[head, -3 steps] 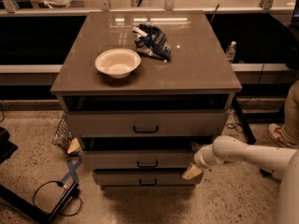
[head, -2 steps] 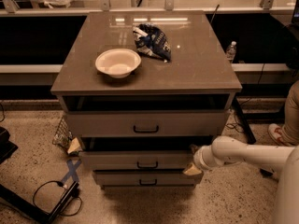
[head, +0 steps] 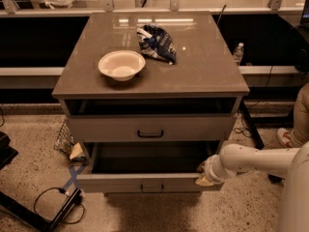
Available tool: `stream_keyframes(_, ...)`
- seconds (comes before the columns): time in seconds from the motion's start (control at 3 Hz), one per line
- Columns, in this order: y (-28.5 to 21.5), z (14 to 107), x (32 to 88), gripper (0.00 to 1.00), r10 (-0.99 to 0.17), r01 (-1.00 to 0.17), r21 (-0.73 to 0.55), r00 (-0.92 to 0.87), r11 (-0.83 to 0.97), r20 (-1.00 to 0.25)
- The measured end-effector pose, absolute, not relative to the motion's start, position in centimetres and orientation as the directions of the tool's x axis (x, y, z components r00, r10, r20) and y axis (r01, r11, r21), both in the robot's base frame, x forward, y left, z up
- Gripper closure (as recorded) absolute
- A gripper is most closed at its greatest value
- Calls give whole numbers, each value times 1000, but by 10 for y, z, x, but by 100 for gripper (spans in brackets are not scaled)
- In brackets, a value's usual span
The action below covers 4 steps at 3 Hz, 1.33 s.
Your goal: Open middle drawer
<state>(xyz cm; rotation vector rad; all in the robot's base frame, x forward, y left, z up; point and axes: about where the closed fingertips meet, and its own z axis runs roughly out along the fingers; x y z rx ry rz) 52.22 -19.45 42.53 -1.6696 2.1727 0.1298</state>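
Now the middle drawer (head: 120,182) stands pulled well out toward the near side of the three-tier cabinet (head: 203,66). A second ago its front already stood partly out beneath the top drawer (head: 106,128). Its dark interior is exposed across its whole width, and nothing can be made out inside. Its front panel and small handle (head: 152,188) now sit nearest the viewer and hide whatever lies below. Judged from this, the opening called for by the task is essentially accomplished; at most a short further pull or a release would remain.

The gripper (head: 203,174) sits at the right end of the middle drawer, astride the top edge of the front panel at the near right corner, not at the handle. It has travelled toward the near side together with the panel. Contact with the panel appears likely. The gripper is nearly closed, but whether it clamps the panel edge or merely hooks behind it cannot be told. The white arm (head: 256,159) reaches in from the right.

On the cabinet top, unmoved, rest a white bowl (head: 121,65) at the left and a crumpled dark snack bag (head: 157,43) just beyond it toward the far side. A water bottle (head: 238,53) stands past the far right edge.
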Motion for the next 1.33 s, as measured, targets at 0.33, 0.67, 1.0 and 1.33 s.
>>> stream_keyframes(0.33, -194, 433, 522, 100, -908, -945, -164, -210, 284, -363)
stream_keyframes(0.67, -198, 428, 474, 100, -909, -953, -52, -268, 299, -320)
stream_keyframes(1.0, -199, 429, 463, 100, -908, -953, -24, -281, 303, -309)
stream_keyframes(1.33, -199, 434, 463, 100, -908, -953, -24, -281, 303, -309)
